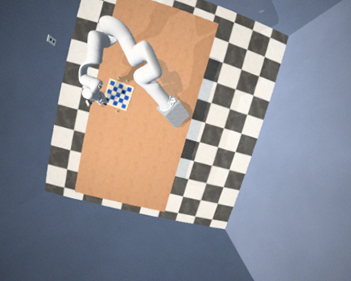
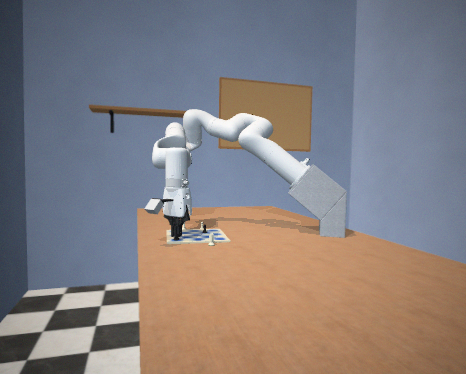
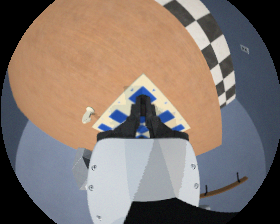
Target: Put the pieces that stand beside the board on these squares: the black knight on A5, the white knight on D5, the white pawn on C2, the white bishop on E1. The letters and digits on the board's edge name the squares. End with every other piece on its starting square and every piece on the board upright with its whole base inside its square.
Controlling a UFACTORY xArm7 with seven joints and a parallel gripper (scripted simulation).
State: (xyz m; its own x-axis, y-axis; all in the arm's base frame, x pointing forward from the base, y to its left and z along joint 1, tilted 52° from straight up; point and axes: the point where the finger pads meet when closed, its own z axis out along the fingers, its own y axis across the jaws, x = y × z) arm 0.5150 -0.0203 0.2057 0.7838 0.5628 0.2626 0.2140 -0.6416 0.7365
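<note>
The small blue-and-cream chessboard (image 1: pixel 118 100) (image 2: pixel 220 237) (image 3: pixel 168 115) lies on the wooden table. My gripper (image 1: pixel 102 101) (image 2: pixel 176 236) (image 3: pixel 142 102) is low at the board's edge, on the side away from the robot base. It is shut on a small dark piece that looks like the black knight; the fingers hide most of it. A black piece (image 1: pixel 123 91) (image 2: pixel 204 228) stands on the board. A white piece (image 2: pixel 211 241) (image 1: pixel 117 111) (image 3: pixel 89 115) stands on the table beside the board. Two more small pieces (image 1: pixel 122 78) stand off the board's other side.
The table (image 1: pixel 126 162) (image 2: pixel 280 300) is long, and the grey robot base (image 1: pixel 174 112) (image 2: pixel 322 200) is at its right edge. The table's left edge runs close to the gripper. A wall shelf (image 2: pixel 135 111) hangs behind the arm.
</note>
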